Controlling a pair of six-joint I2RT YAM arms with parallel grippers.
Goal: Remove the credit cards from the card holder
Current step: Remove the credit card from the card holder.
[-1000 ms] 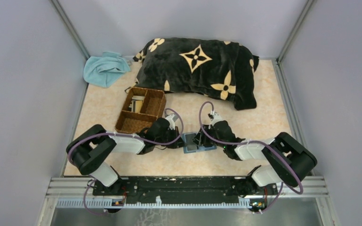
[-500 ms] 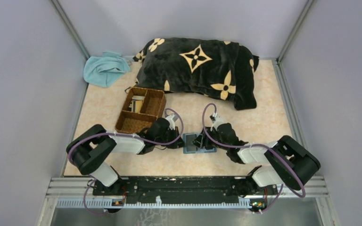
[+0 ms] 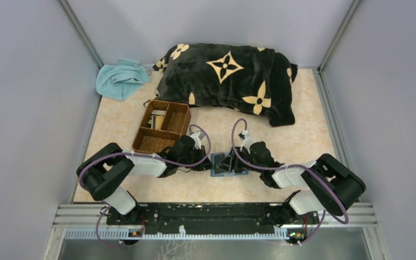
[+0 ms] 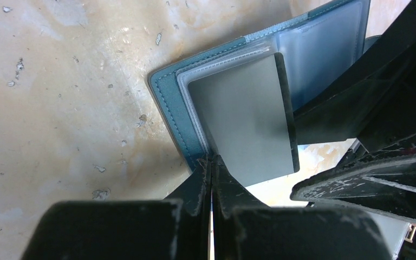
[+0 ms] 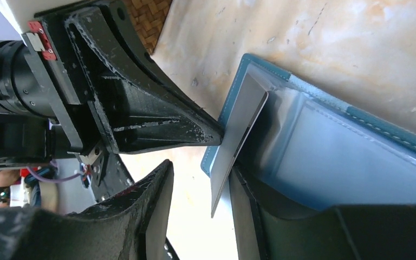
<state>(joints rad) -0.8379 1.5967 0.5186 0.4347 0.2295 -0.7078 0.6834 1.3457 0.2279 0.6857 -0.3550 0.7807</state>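
One grey card tilted up from open card holder.

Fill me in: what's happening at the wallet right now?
Both arms are at the open teal card holder on the table. The left gripper is shut, its tips down at the holder's edge, apparently pinning it. A grey card is tilted up off the clear sleeves, between the open fingers of the right gripper, which are not clamped on it. The card looks partly out, not lifted clear.
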